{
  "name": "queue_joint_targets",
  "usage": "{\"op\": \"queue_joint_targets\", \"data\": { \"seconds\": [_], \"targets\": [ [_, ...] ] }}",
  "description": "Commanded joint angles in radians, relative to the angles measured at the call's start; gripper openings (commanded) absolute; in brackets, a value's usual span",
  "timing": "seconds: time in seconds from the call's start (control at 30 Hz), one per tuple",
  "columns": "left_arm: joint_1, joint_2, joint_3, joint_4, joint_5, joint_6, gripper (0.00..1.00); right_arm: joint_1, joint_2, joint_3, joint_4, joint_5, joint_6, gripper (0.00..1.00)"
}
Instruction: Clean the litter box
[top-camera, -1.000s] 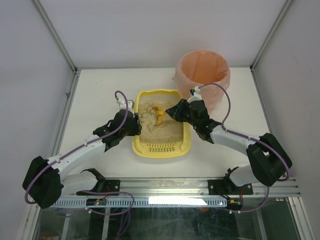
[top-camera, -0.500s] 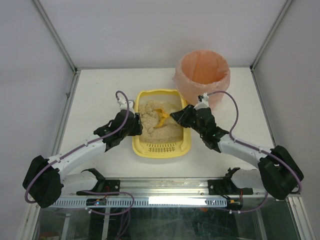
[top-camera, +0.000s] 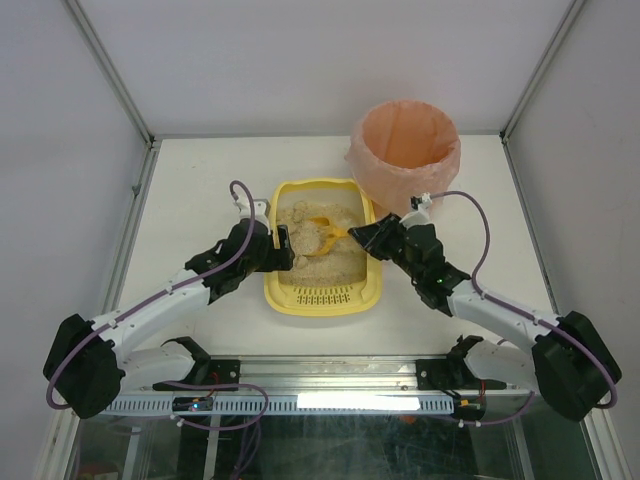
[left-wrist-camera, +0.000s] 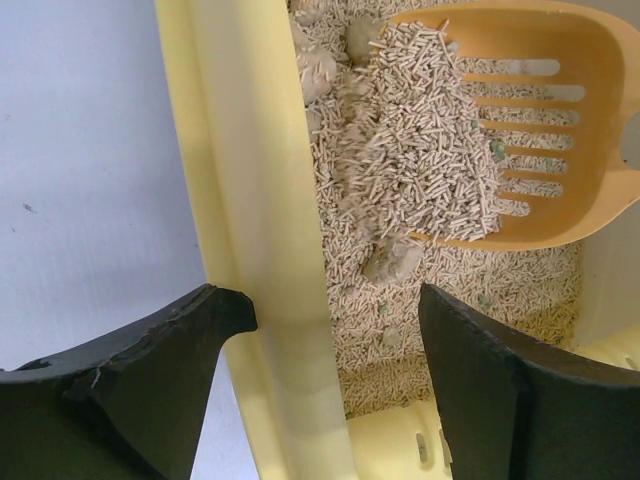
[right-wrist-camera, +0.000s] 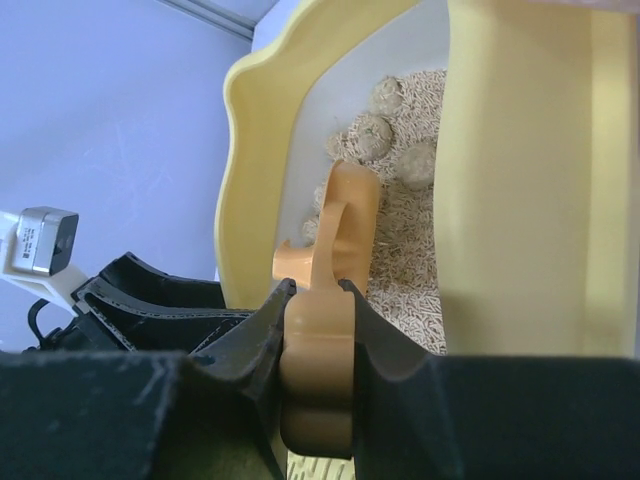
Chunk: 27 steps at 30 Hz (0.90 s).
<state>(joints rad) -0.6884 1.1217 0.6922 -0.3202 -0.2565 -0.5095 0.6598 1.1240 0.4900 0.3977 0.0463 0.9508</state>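
Pellets (left-wrist-camera: 430, 130) heap slotted orange scoop (left-wrist-camera: 530, 30), glossy litter box (left-wrist-camera: 260, 200).

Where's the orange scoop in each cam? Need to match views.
Top external: scoop over the litter box's far half, centre frame.
Left wrist: scoop upper right, loaded with pellets.
Right wrist: scoop centre, handle clamped in the right gripper.
Shared landmark: the litter box's yellow rim.

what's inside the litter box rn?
In the litter box: beige pellet litter, several rounded clumps, and the orange scoop, heaped with pellets, held by the right gripper. Slotted grate at the near end. The floor and anything buried under the litter is hidden.
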Motion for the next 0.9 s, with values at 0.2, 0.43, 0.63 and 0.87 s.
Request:
{"op": "queue_joint_targets", "data": {
  "seconds": [0.2,0.43,0.63,0.87],
  "targets": [
    [0.008,-0.09,0.094,-0.015,0.021,-0.009,0.86,-0.035,-0.214,-0.079,0.095,0.001,0.039,0.0],
    [0.052,-0.169,0.162,-0.062,0.024,0.06,0.98,-0.067,-0.387,-0.226,0.165,0.01,0.172,0.0],
    [0.092,-0.182,0.183,-0.082,0.055,0.113,0.99,-0.089,-0.384,-0.308,0.339,-0.065,0.242,0.0],
    [0.116,-0.195,0.157,-0.077,0.071,0.103,0.99,-0.111,-0.386,-0.331,0.39,-0.102,0.283,0.0]
  ]
}}
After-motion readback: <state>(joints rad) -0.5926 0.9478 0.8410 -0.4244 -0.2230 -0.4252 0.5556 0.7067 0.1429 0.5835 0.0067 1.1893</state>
